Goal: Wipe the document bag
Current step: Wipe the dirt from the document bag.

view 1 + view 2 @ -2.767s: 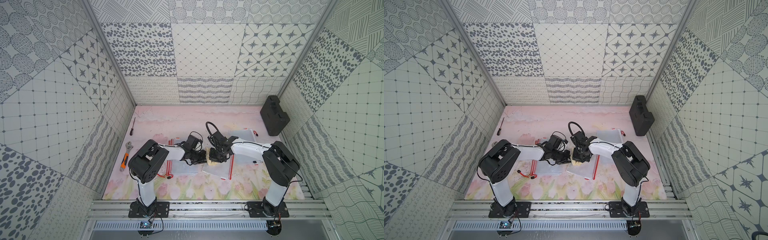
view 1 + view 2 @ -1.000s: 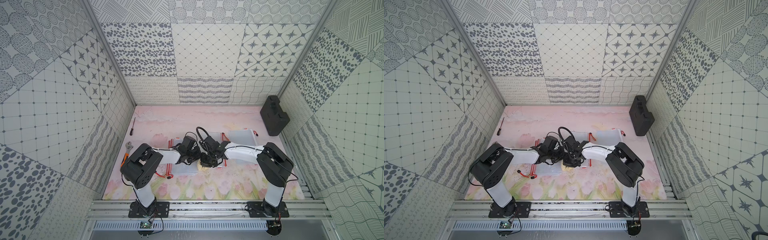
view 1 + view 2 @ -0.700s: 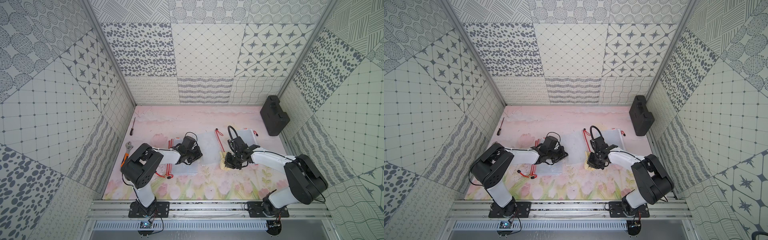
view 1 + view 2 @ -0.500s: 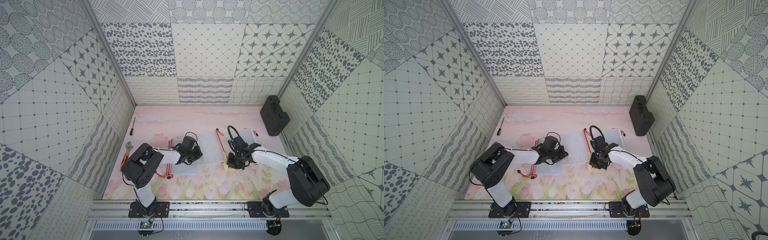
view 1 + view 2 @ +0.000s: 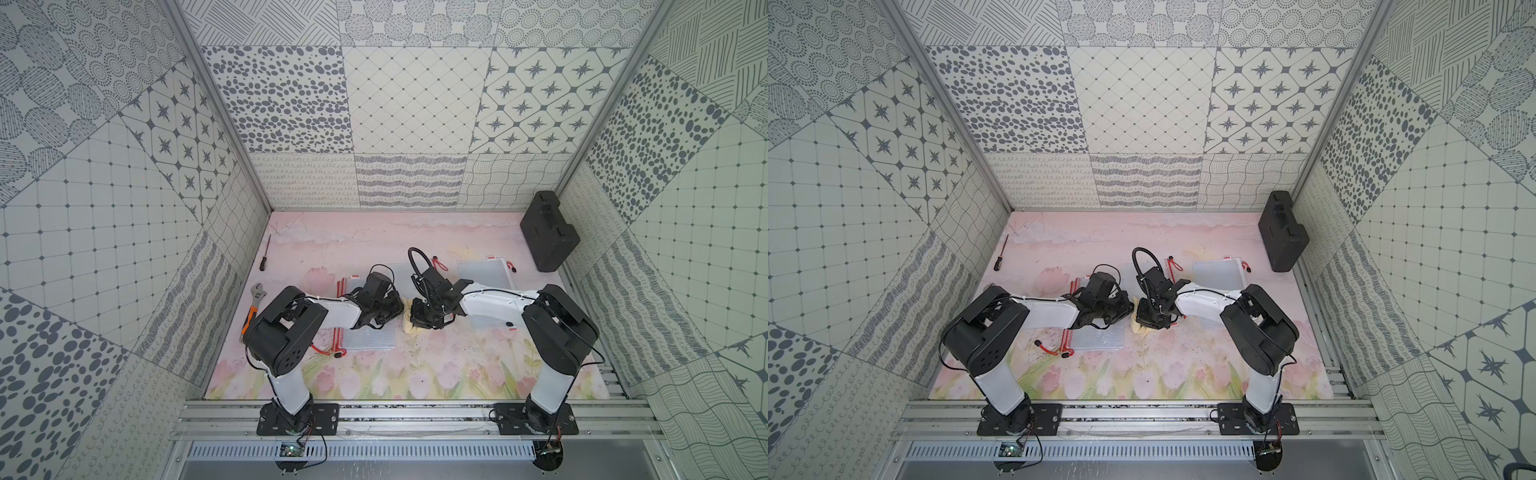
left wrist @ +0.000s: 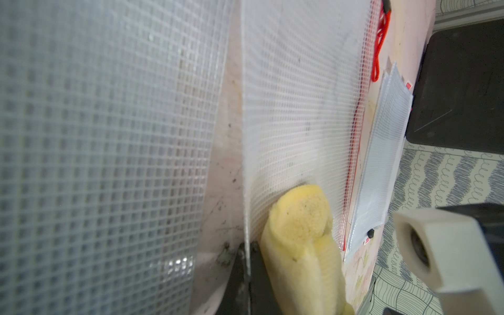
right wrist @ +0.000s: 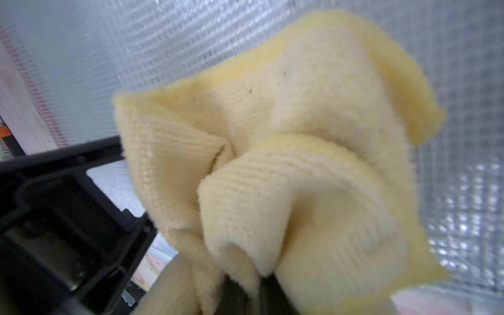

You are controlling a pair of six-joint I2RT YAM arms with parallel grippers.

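Pink floral mat (image 5: 415,374), two arms on it, and they meet head to head at its middle. Start with the right gripper (image 5: 419,323): it is clamped on the one yellow cloth (image 7: 300,163), with fabric bunched around its tips and pressed against the mesh of the middle bag (image 5: 401,277). Just beside it is the left gripper (image 5: 398,309), closed tight as well. The left wrist view shows its dark fingers (image 6: 240,272) pinching that same bag by the edge facing the left bag (image 5: 370,338), and the cloth touches down right next to them.

Now the count, working outward. Three bags sit in a row across the mat's middle in both top views. The left bag lies partly under the left arm, the middle bag sits between the grippers, and the right bag (image 5: 484,274) is partly under the right arm. Whether that last one is a single bag or a stack, I cannot tell. Several red cords (image 5: 436,264) show clearly, among them one behind the middle bag and one at the left bag's front corner.

One black case (image 5: 548,232) stands in the back right corner. Along the left edge lie one screwdriver (image 5: 265,257) toward the back and one wrench (image 5: 255,303) nearer the front.
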